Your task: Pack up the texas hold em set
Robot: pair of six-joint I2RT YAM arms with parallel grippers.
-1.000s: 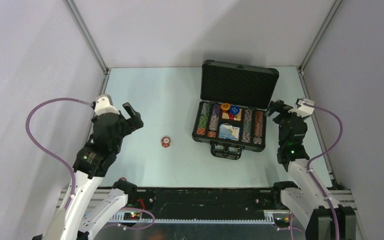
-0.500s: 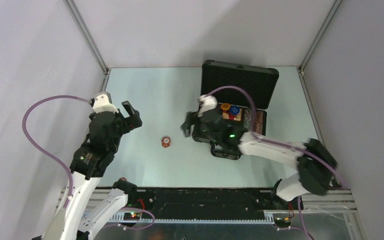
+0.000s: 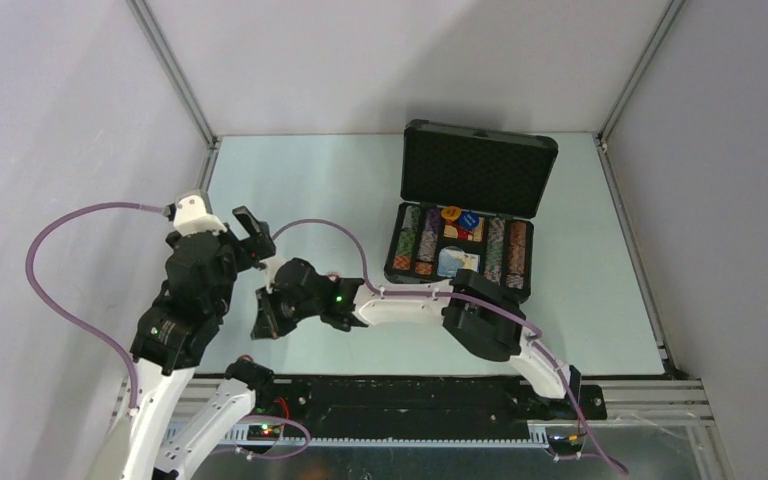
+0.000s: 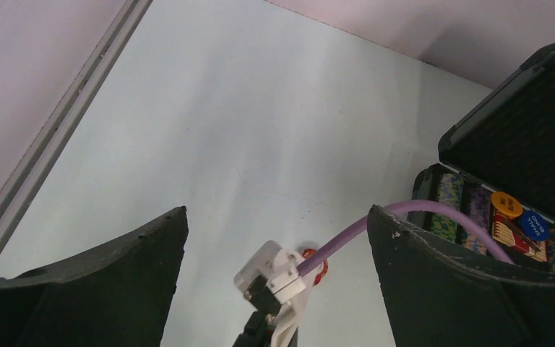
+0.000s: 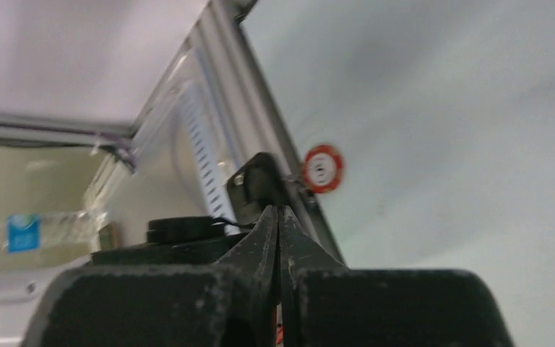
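The black case point(image 3: 392, 262) lies open at the back right, its foam-lined lid point(image 3: 478, 175) upright. Multicoloured chip rows point(image 3: 495, 250) and a card box point(image 3: 458, 262) fill it. A small red-white chip point(image 4: 323, 269) lies on the table, mostly covered by my right arm's wrist. Another red-white chip point(image 5: 322, 168) lies by the metal rail. My right gripper point(image 3: 262, 322) reaches far left across the table. It is shut with nothing visible between its fingertips point(image 5: 278, 210). My left gripper point(image 3: 250, 238) hovers open just behind it and holds nothing point(image 4: 277, 213).
The right arm's forearm and purple cable point(image 3: 340, 240) stretch across the table's middle in front of the case. The left arm's base point(image 3: 245, 375) and the metal frame rail point(image 5: 260, 123) lie close to the right gripper. Enclosure walls ring the table.
My right arm swung from beside the case's right side across the table to the near left, and its gripper went from open to shut. The left arm shifted slightly left.
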